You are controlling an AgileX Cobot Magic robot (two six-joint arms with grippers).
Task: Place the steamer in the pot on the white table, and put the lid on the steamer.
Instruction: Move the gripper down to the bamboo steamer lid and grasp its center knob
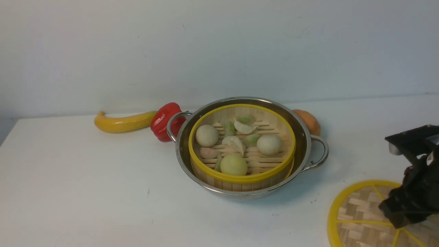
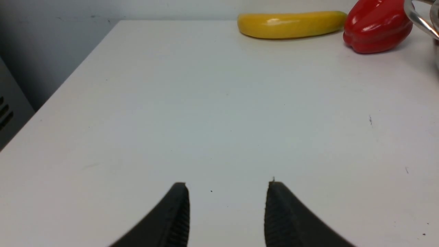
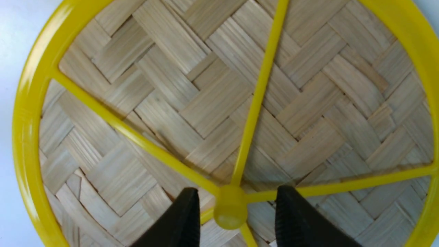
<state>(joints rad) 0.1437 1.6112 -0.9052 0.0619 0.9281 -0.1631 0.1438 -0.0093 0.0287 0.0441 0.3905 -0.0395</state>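
Note:
The steamer (image 1: 240, 179), a bamboo basket with a yellow rim holding several buns and dumplings, sits inside the steel pot (image 1: 306, 137) at mid table. The lid (image 1: 356, 212) lies flat on the white table (image 1: 85, 178) at the front right. In the right wrist view the lid (image 3: 212, 103) fills the picture. My right gripper (image 3: 236, 192) is open just above it, one finger on each side of the yellow centre knob (image 3: 229, 212). Its black body shows in the front view (image 1: 411, 195). My left gripper (image 2: 227, 187) is open and empty over bare table, out of the front view.
A yellow banana (image 1: 123, 121) and a red pepper (image 1: 166, 121) lie left of the pot, by the back wall. An orange fruit (image 1: 308, 120) sits behind the pot's right side. The table's left edge (image 2: 68, 79) shows in the left wrist view.

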